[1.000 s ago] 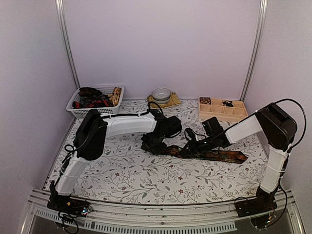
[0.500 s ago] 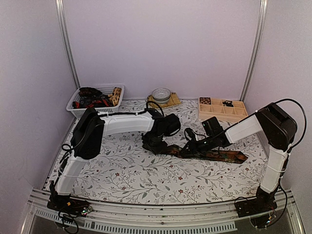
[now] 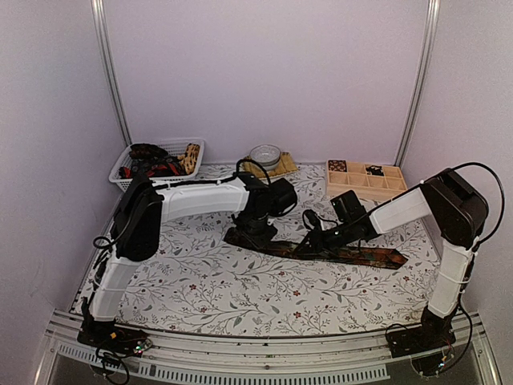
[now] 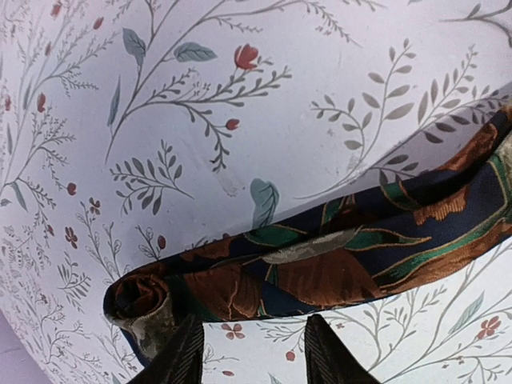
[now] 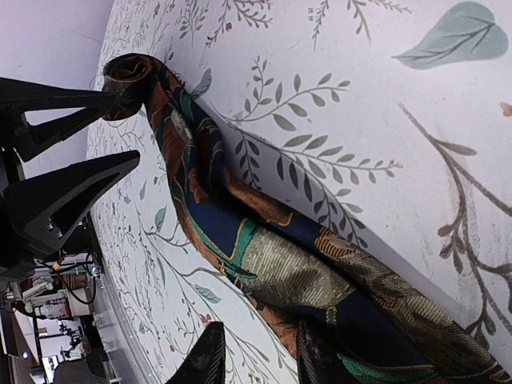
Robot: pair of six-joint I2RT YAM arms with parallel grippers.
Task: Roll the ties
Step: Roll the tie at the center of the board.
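Since the left fingers (image 4: 186,362) stand apart with nothing between them, the roll lies ungripped on the desk (image 4: 336,96). The tie's rolled end (image 4: 142,298) sits just ahead of their left tip, perhaps touching it. From that coil the tie (image 4: 336,268) runs flat across their front and off to their right, long axis crosswise to them. The right fingers (image 5: 210,358) are farther along the strip, slightly parted over the cloth; pinching or only resting, cannot tell. Judgement: the left arm is nearer the coil, and the next turn likely needs a small shift leftward to straddle it.
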